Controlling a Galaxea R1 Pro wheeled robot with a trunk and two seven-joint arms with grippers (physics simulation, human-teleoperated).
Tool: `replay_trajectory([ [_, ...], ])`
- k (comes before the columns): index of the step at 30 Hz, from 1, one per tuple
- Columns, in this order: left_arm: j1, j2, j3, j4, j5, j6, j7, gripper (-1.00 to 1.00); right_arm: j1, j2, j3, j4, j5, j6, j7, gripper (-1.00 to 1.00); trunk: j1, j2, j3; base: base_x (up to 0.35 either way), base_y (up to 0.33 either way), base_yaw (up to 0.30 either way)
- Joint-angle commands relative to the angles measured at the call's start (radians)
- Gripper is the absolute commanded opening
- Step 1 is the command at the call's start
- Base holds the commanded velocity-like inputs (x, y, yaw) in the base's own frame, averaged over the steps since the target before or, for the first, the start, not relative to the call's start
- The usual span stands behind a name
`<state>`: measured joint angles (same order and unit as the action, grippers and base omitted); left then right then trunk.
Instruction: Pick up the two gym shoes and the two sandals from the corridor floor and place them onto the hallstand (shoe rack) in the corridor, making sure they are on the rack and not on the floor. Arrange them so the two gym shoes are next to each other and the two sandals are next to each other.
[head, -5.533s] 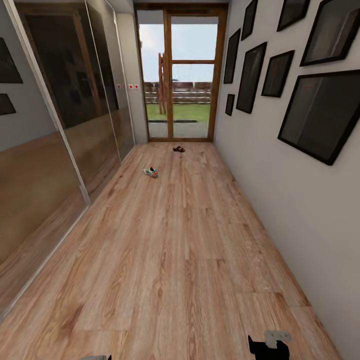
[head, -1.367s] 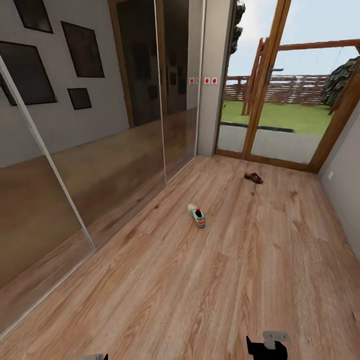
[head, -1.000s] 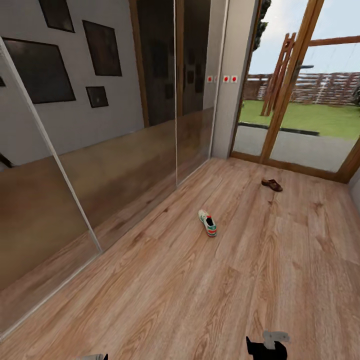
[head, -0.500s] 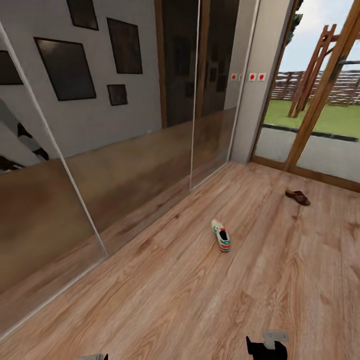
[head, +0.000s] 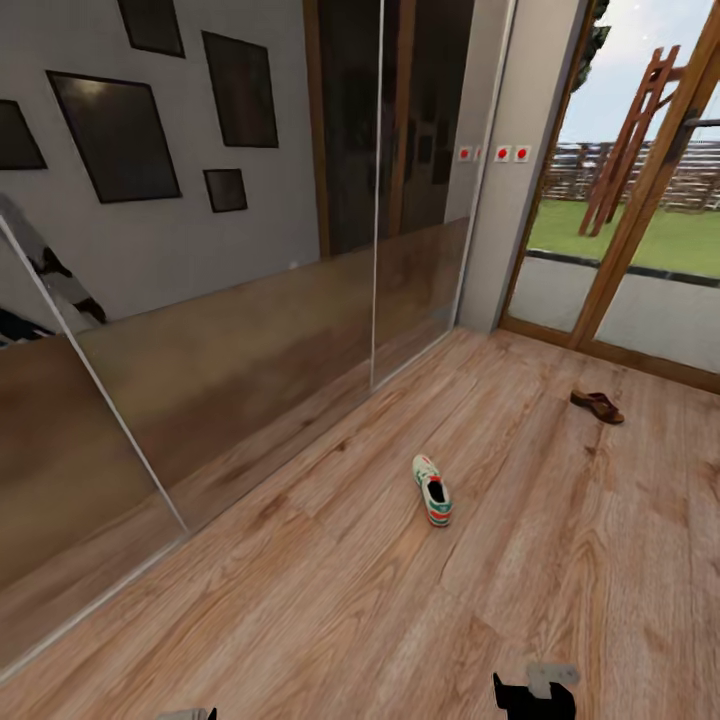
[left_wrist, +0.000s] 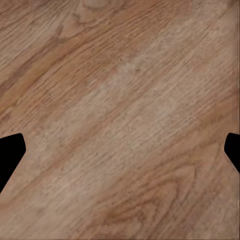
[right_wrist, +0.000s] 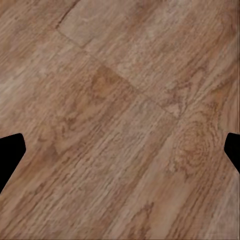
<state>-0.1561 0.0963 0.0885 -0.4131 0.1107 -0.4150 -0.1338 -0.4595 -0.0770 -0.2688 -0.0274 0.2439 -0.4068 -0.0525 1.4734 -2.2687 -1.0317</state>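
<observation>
Right gripper (right_wrist: 120, 150) open over floor (head: 300, 600); no legible writing.

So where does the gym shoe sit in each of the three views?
Head view: gym shoe lies alone on the corridor floor, centre of picture, nearer than the sandal by the glass door.
Left wrist view: not in it; bare planks.
Right wrist view: not in it; bare planks.
Shared landmark: the wood-grain floor.

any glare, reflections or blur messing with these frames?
Head view: mirrored doors reflect wall frames and floor; daylight through the glass door; sneaker and sandal small but legible. Wrist views: floor grain soft, evenly lit, dark tool tips at both edges.
</observation>
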Motion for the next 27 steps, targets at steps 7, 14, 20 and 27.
replay_trajectory([
  [7, 0.0, 0.0, 0.004, 0.0, 0.01, -0.001, -0.01, 1.0, 0.0, 0.0, -0.006, 0.001, 0.011, -0.003, -0.006, 1.0, 0.0, 0.0, -0.001, 0.134, -0.249, 0.0],
  [14, 0.0, 0.0, 0.004, 0.0, 0.01, -0.002, -0.01, 1.0, 0.0, 0.0, -0.006, 0.001, 0.011, -0.003, -0.006, 1.0, 0.0, 0.0, -0.001, 0.117, -0.257, 0.0],
  [20, 0.0, 0.0, 0.004, 0.0, 0.01, -0.002, -0.01, 1.0, -0.001, 0.001, -0.006, 0.001, 0.009, -0.003, -0.005, 1.0, 0.0, 0.0, -0.001, 0.109, -0.26, 0.0],
  [27, 0.0, 0.0, 0.004, 0.0, 0.01, -0.002, -0.01, 1.0, -0.001, 0.002, -0.006, 0.001, 0.007, -0.003, -0.004, 1.0, 0.0, 0.0, -0.001, 0.055, -0.265, 0.033],
])
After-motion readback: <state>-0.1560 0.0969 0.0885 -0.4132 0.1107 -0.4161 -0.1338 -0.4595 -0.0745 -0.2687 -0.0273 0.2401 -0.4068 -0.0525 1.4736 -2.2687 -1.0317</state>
